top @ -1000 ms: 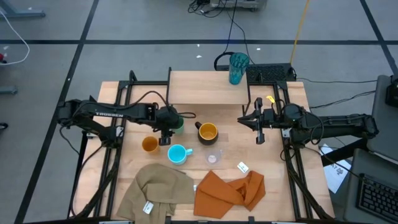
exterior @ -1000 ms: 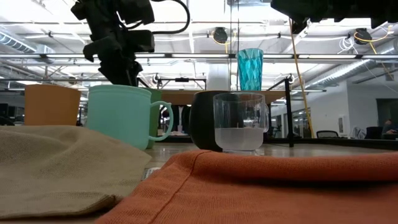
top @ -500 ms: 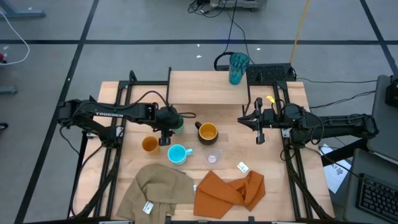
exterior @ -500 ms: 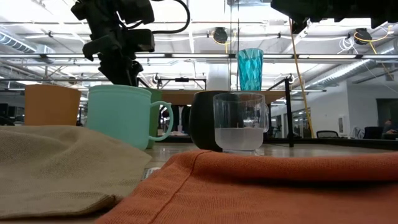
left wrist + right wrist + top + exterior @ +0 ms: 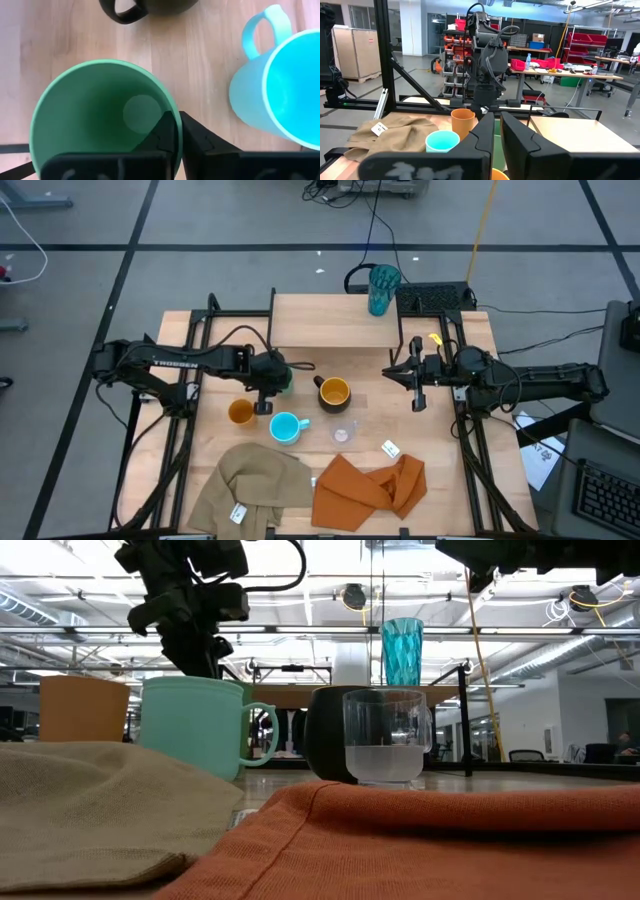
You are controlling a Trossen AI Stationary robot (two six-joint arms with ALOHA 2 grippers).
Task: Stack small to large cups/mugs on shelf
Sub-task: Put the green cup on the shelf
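**Left gripper pinches the green cup's rim**

While the right arm waits over the right side of the table, the left gripper [image 5: 177, 131] has its fingers clamped on the rim of the green cup [image 5: 95, 115], one finger inside the wall and one outside, the jaws nearly together. The cup stands upright on the wooden tabletop [image 5: 470, 470], just in front of the shelf [image 5: 330, 320]. The light blue mug [image 5: 277, 85] stands just beside the green cup, and the black mug [image 5: 332, 391] with its yellow-orange inside stands near, toward the middle of the table. The small orange cup [image 5: 239, 412] sits near the light blue mug, and the small clear cup [image 5: 343, 432] stands in front of the black mug. The teal tumbler [image 5: 382, 288] stands upright at the shelf's far right corner. The right gripper [image 5: 418, 397] hangs with its jaws closed on nothing. A tan cloth [image 5: 255, 480] and an orange cloth [image 5: 370, 485] lie crumpled at the table's near edge.
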